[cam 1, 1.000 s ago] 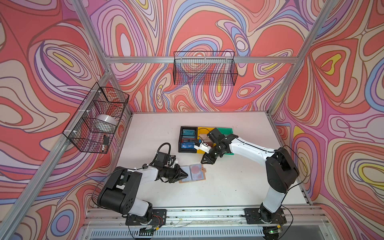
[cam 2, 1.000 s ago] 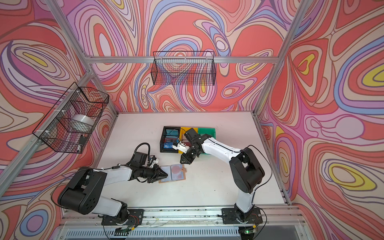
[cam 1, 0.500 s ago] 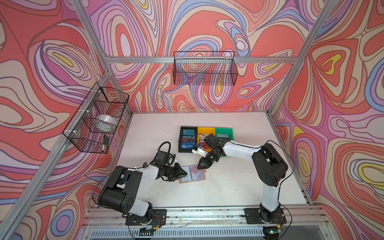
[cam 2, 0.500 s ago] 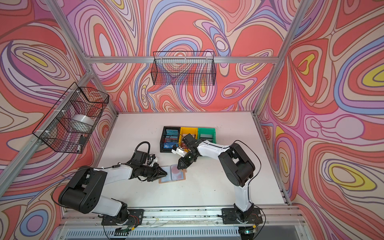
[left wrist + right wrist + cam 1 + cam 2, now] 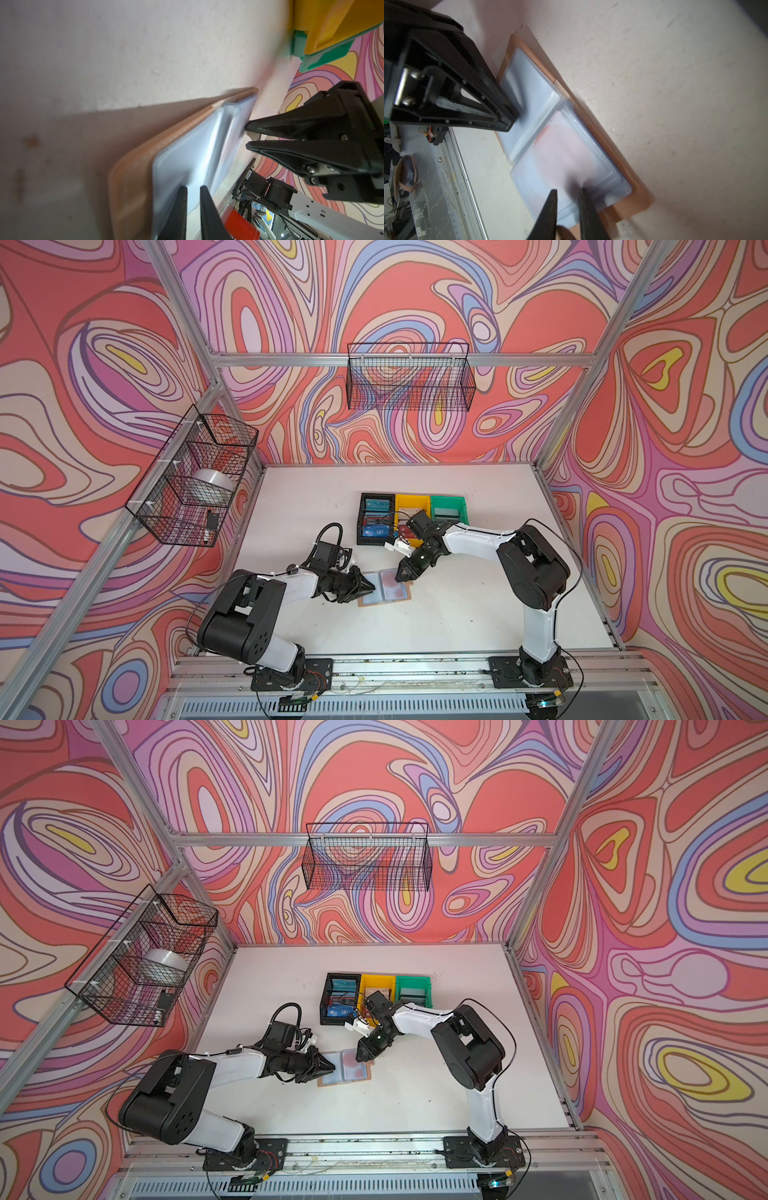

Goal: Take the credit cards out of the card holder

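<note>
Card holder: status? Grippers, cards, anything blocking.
Left gripper tips on left sleeve page, jaws slightly apart. Right gripper at right page's edge, nothing gripped. Card holder open flat; red-blotched card in sleeve. Nothing blocking.

The card holder (image 5: 385, 589) lies flat on the table (image 5: 457, 614). The left gripper (image 5: 371, 585) is at its 9 o'clock and the right gripper (image 5: 400, 576) at 1. The bins (image 5: 411, 499) sit behind at 12.

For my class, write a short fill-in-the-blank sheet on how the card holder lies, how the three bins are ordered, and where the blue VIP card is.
The card holder lies ___ and flat on the table.
The yellow bin stands between the black bin and the ___ one.
The blue VIP card lies in the ___ bin.
Missing words: open, green, black.
</note>
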